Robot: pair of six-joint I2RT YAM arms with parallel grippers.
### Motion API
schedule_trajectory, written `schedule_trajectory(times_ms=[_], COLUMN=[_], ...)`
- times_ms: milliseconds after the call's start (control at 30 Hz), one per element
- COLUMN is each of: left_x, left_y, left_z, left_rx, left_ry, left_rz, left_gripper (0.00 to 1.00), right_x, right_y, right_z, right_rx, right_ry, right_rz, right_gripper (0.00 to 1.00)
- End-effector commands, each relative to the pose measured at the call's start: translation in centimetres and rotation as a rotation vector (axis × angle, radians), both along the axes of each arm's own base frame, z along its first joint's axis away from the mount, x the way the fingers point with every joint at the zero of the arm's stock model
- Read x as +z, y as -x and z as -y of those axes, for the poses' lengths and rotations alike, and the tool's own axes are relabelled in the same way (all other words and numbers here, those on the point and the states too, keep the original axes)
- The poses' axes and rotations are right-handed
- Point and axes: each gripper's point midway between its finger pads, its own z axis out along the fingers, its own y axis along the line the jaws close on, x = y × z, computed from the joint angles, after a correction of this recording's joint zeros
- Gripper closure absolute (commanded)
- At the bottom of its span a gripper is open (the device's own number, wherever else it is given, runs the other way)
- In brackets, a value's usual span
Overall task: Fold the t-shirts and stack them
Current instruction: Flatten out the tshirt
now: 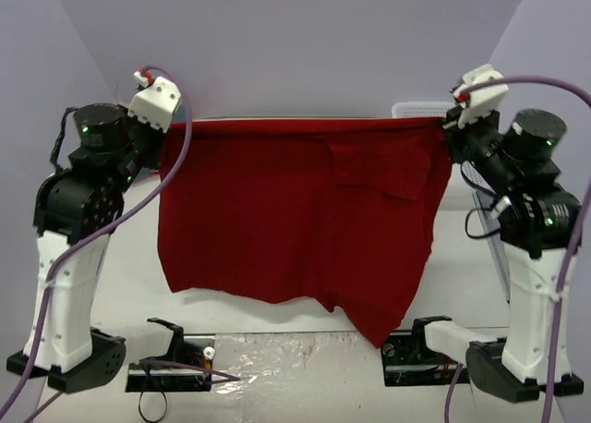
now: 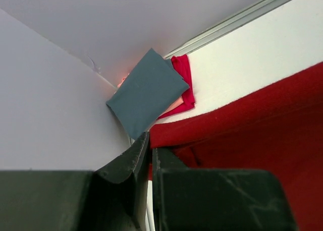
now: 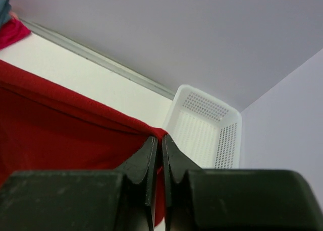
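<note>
Above the white surface (image 1: 120,275), the deep red t-shirt (image 1: 295,220) hangs spread wide like a curtain. Its top edge is drawn into a taut, straight line between the two arms. Its lower hem is uneven and dips lowest toward the right side; whether that low point touches the surface I can't tell.

At the shirt's top left corner the left gripper (image 2: 150,140) is clamped on the cloth, jaws pressed together with the red fabric between them. At the top right corner the right gripper (image 3: 157,140) pinches the fabric the same way.

Beyond the shirt's left corner, where the walls meet, a folded slate-teal t-shirt (image 2: 146,92) lies on top of a brighter pinkish-red t-shirt (image 2: 184,84), which shows along one side. Beyond the shirt's right corner, a white mesh basket (image 3: 202,125) sits by the back wall.
</note>
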Motion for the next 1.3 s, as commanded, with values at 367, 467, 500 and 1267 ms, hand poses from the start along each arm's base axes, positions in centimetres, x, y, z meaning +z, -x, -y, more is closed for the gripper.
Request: schedule_trajectory(times_ms=[367,467,500,1267], left_x=[-1.7,2.0,3.1,-20.5], left_y=[-13.4,-14.3,-14.1,6.1], left_z=[-1.8,-1.6,-1.6,-0.4], left_rx=[0.185,0.18,0.177,-0.302], left_ry=[-0.062,-0.041,-0.033,-0.268], left_rz=[-0.045,0.015,0.04,-0.426], left_gripper=[0.97,0.98,0.98,0.2], right_x=[-4.0,0.0,0.9,-18.2], right_y=[-15.3,-15.9,-15.8,6.0], right_z=[2.0,2.3,2.4,4.6], right_rx=[-0.158,-0.168,-0.17,-0.171], right_ry=[0.079,0.055,0.047,0.153], right_rz=[-0.075,0.016,0.037,-0.341], right_gripper=[1.0,1.0,1.0,0.29])
